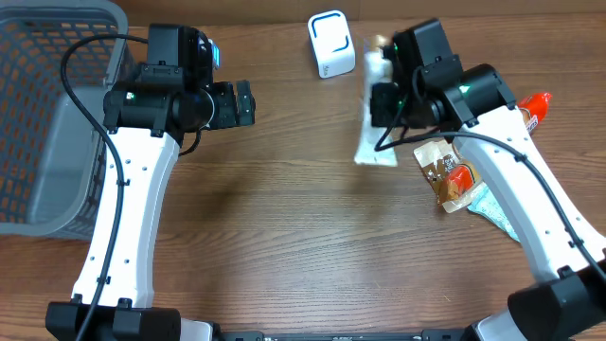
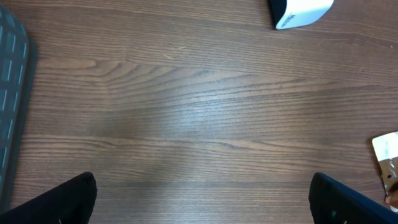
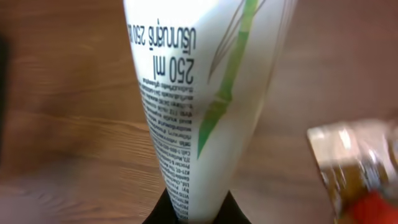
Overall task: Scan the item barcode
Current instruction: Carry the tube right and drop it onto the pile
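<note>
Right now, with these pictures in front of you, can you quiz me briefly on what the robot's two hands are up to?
1. True or false: the left hand is holding something.
2. What does the right hand grip? A) white tube B) spoon C) cup
3. Fill the gap: the grey basket sits on the robot's ____ side.
Key: 1 false; 2 A; 3 left.

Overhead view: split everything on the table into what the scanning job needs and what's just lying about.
Job: white tube; white box with blue outline, likely the scanner.
Lying about: grey basket; brown snack packet; red-capped item; teal packet.
</note>
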### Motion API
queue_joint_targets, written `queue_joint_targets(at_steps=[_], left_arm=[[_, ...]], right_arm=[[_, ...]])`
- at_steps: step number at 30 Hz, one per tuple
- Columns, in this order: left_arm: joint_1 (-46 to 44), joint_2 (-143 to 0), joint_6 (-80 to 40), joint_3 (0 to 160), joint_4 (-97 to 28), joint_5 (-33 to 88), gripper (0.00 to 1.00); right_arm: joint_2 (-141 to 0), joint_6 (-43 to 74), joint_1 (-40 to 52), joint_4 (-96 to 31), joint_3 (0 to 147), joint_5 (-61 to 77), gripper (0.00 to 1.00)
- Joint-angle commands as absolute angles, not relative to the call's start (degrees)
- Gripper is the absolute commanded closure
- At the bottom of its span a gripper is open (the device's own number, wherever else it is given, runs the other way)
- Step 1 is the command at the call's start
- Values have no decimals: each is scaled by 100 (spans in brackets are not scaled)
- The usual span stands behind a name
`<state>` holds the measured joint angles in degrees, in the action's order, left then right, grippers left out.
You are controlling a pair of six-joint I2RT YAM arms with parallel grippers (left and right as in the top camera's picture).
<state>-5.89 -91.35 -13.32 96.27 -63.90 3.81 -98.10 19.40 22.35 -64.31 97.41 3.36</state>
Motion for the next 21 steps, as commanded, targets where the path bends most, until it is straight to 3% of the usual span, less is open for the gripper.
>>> queue_joint_targets(at_steps=[1,4,11,12,15,19,21], left_arm=[[-602,-9063,-1243,9727,-6386,364,0],[-602,-9063,-1243,9727,-6386,364,0],[-602,-9063,-1240,9727,-6388,364,0],[-602,-9063,-1243,9727,-6388,364,0],[-602,-9063,-1243,9727,-6388,364,0],[-602,-9063,-1243,9727,-6388,364,0],[-602,-9063,-1243,9727,-6388,364,0]], right_arm=[[-9843,2733,2130,-6324,9279,-303,96],[-9843,3251,1994,-5885,8440,-1004,96],[-9845,3323,1343,-4633,6943,-1048,96],[-9845,3319,1271,-4523,6840,-1048,92],[-9845,3271,1109,-4357,6681,-1039,69],[-9843,2655,1090,-4357,6683,-1026,18],[-9839,2410,1114,-4405,6722,-980,1]])
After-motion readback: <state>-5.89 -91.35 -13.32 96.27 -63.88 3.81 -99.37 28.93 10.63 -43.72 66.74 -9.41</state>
